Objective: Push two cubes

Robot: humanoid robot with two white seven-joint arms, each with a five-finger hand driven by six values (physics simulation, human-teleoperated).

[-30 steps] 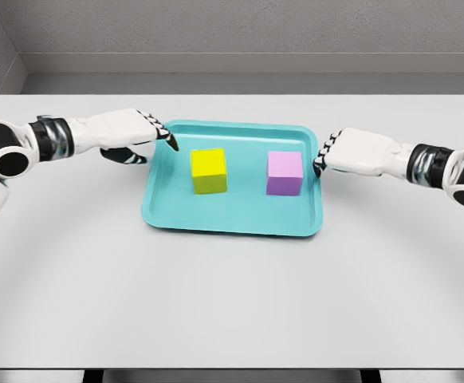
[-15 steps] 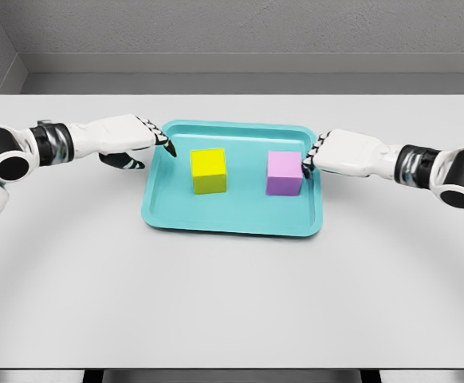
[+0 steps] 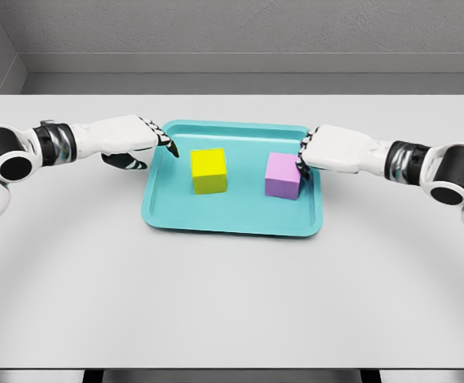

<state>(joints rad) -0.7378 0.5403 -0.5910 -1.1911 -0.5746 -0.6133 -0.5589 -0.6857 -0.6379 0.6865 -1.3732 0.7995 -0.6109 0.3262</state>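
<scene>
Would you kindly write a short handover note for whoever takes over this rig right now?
Left robot hand: over the left rim of the teal tray, fingertips extended toward the yellow cube, a gap between them, holding nothing.
Right robot hand: over the tray's right rim, fingertips at the purple cube's right face; contact looks likely but I cannot confirm it.
Both cubes sit in the tray, apart, yellow left, purple right.
Done: both hands brought up to their cubes.
Left: push the two cubes, probably toward each other.

Teal tray (image 3: 230,222) on white table (image 3: 232,303)
</scene>
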